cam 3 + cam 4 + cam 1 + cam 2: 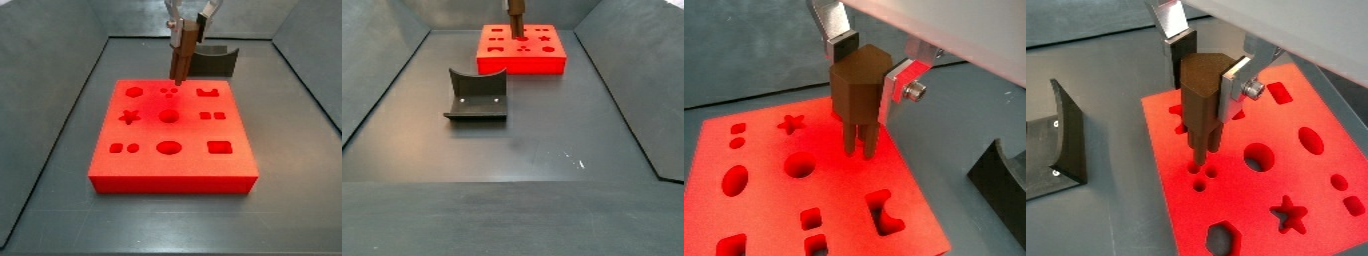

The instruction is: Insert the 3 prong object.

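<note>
On the dark worktop (516, 150) I see the big red block (171, 140) with its shaped holes, lying flat toward the far end of the enclosure, and the dark curved fixture (476, 96) standing apart from it on the floor. My pincer (867, 62) hangs above the far part of the red block and it is pinching the 3 prong object (858, 95), a slim brown piece held upright between the flat silver fingers (897, 85), with the prongs pointing down. In both wrist views the prongs are just over the red surface, and in a wrist view the group of three small round holes (1201, 176) lies directly under and a little in front of the tips. In a side view the same small holes (168, 91) are right below the lower end of the piece. I cannot tell for sure if the tips already touch the block or are slightly above it; to me they seem not yet inside. So I judge that the grasp and the carrying are done, and the step in hand is the alignment just before the insertion. The next move, I think, calls for a small correction so that each prong stands over its own hole, keeping the piece vertical and not turned, and then a slow straight descent. If the prongs meet the red surface beside the holes, the piece may tilt in the grip, so I would press gently.
</note>
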Tool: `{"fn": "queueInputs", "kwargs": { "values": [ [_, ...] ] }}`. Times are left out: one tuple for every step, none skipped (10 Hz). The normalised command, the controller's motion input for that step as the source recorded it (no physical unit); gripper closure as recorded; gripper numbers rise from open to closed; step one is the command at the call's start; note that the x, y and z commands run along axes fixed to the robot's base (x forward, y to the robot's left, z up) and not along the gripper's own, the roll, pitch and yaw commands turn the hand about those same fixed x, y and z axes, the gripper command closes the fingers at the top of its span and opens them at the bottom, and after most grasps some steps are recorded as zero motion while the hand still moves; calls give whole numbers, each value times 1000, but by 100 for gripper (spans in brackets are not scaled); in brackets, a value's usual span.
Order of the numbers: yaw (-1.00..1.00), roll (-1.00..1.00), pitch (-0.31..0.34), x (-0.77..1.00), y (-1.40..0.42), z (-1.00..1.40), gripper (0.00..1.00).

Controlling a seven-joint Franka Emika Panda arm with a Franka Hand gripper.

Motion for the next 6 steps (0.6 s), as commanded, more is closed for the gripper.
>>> {"fn": "queueInputs", "kwargs": {
  "values": [
    [-83,-156,-270,-174,120,0,100],
    [-91,-164,-291,-320,140,0,100],
    [-91,-177,-327,-426,200,0,100],
    [-109,-240,-370,-557,257,0,100],
    [-54,-253,-376,-451,171,0,100],
    [0,-221,-353,-291,54,0,100]
  ]
}}
